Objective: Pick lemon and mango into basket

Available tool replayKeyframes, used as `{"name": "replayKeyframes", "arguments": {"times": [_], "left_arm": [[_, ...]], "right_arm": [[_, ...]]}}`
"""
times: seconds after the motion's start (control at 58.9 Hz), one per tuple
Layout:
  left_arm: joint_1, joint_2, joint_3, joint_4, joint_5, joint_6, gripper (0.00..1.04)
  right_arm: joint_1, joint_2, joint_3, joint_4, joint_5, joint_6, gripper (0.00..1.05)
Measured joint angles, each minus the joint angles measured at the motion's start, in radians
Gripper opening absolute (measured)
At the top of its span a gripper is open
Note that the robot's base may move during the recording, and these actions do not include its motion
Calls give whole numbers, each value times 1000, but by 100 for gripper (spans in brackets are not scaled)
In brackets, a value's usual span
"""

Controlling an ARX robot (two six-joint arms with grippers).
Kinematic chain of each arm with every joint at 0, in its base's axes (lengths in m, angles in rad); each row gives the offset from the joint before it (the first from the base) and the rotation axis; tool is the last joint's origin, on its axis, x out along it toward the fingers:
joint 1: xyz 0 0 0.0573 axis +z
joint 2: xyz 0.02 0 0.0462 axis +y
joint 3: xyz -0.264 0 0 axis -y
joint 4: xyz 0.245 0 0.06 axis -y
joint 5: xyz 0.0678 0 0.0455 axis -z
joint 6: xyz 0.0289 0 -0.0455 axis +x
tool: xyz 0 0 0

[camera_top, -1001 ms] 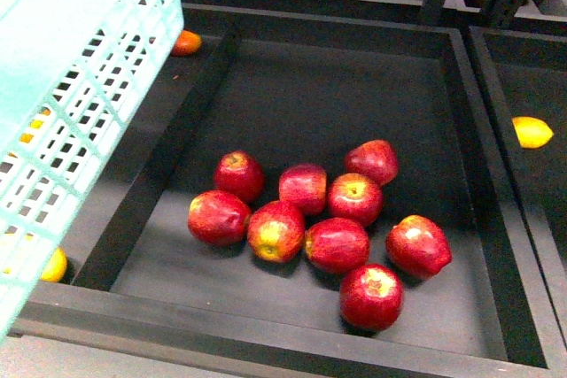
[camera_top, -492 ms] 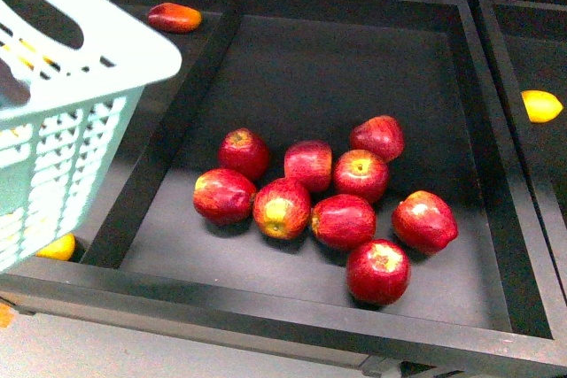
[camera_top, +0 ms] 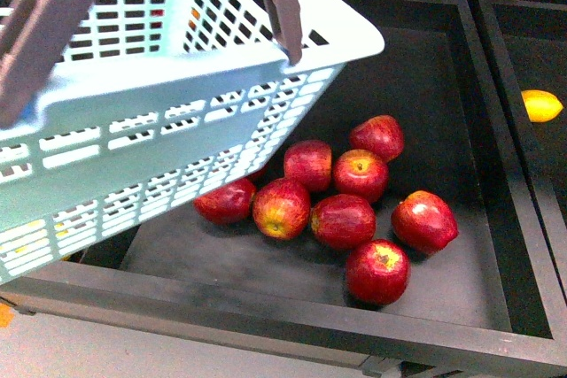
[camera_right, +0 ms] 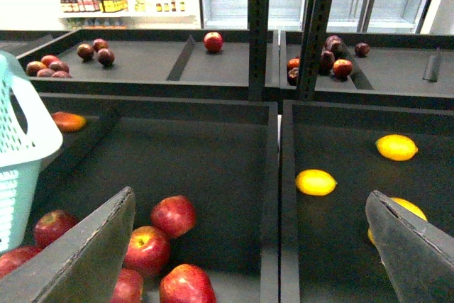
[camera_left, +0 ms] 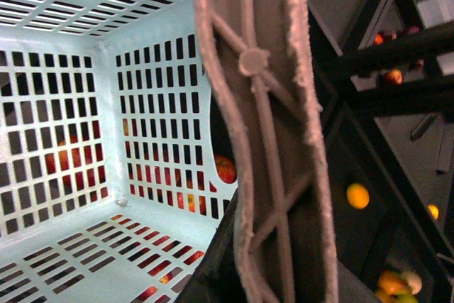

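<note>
The light-teal basket [camera_top: 177, 104] hangs tilted over the left of the front view, its brown handles [camera_top: 279, 6] raised. My left gripper [camera_left: 234, 264] is shut on a brown handle [camera_left: 277, 140]; the empty basket floor [camera_left: 64, 246] shows beside it. A lemon [camera_top: 541, 105] lies in the right bin. In the right wrist view, lemons [camera_right: 316, 182] [camera_right: 396, 147] lie in that bin, and a third is partly behind one finger. A red-orange mango [camera_right: 69, 121] lies in the left bin beyond the basket's rim [camera_right: 21, 154]. My right gripper [camera_right: 248, 260] is open and empty over the bin divider.
Several red apples [camera_top: 341, 219] lie in the middle black bin [camera_top: 478, 219], also in the right wrist view [camera_right: 174, 216]. Raised black walls [camera_right: 275, 175] divide the bins. Farther bins hold dark red fruit [camera_right: 213, 40]. A yellow fruit [camera_top: 27, 236] shows through the basket's slots.
The basket has swung right and down across the front view, now covering the left bin and the mango there. Its brown handles have come into view. The apples have not moved.
</note>
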Motion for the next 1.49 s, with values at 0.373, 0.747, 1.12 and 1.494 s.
{"name": "replayKeyframes", "arguments": {"times": [0.373,0.747,1.12,1.494], "left_arm": [[-161,135,106,140,174,-6,5],[-252,140,106,196,246,-8,5],[-245,140,106,196,229,-6,5],[-245,143,106,196,229,-5,5]], "right_arm": [[0,0,0,0,0,0,96],[0,0,0,0,0,0,96],[0,0,0,0,0,0,96],[-212,544,108,154,214,222,96]]}}
